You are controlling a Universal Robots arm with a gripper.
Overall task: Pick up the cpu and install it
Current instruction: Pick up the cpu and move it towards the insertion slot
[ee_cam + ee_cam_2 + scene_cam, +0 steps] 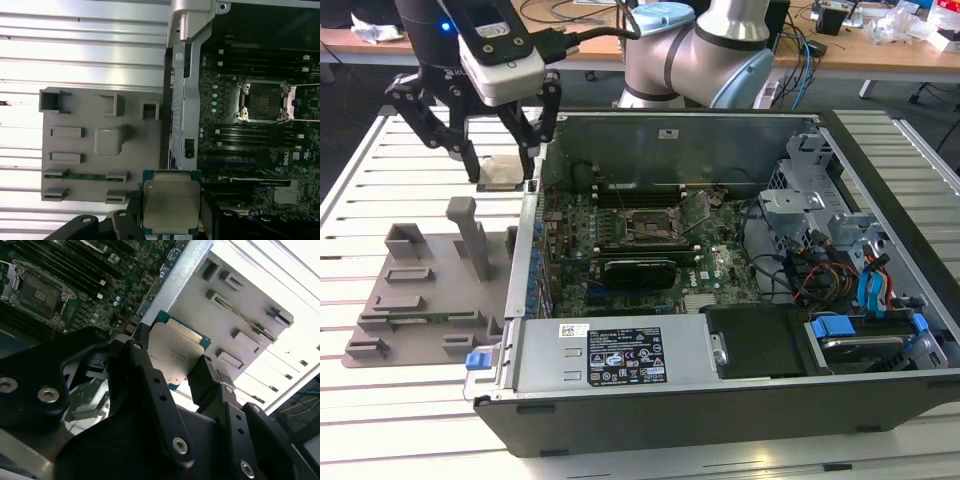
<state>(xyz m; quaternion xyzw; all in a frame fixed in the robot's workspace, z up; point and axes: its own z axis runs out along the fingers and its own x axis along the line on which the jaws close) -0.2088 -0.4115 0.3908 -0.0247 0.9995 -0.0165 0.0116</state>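
Exterior view: hand (503, 178) at upper left of frame, above the slatted surface (380, 170), just beside the open computer case (720, 400) wall. Second wrist view: fingers (207, 377) clamp the cpu (175, 352) by opposite edges, metal top showing. Motherboard socket (645, 228) lies well apart.

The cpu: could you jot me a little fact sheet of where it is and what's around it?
cpu: held in the air, metal top showing in both wrist views
gripper: shut on the cpu's two edges
position: beside the open computer case, on the exterior view's left
socket: on the motherboard, no chip in it
tray: grey, on the slatted table, beside the case
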